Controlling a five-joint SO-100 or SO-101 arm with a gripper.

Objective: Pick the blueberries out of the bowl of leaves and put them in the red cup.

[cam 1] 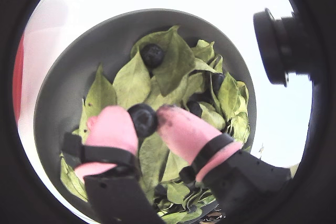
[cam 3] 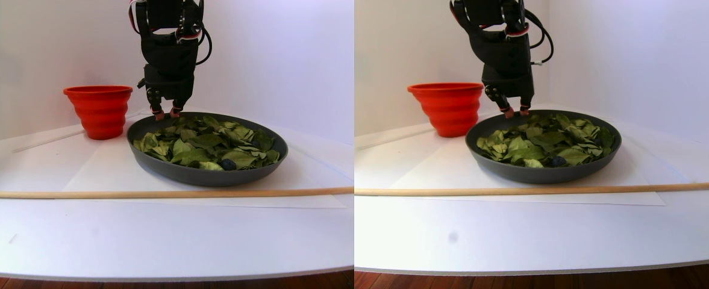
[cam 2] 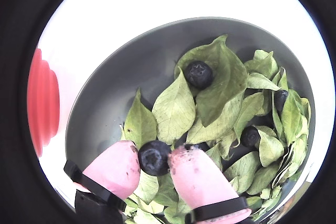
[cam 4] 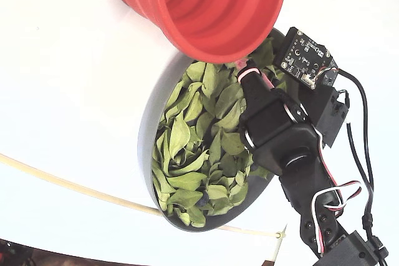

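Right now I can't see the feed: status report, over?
Tool shut on one blueberry over the leaves. Bowl holds more. Red cup alongside, path unobstructed.

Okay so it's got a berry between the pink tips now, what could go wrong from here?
1. The held blueberry is round and pinched only at the fingertips of the end effector; it could pop out on lifting or get squashed.
2. Leaves lie right against the tips, so one may ride along into the red cup.
3. The cup stands close beside the bowl; the arm could bump it.
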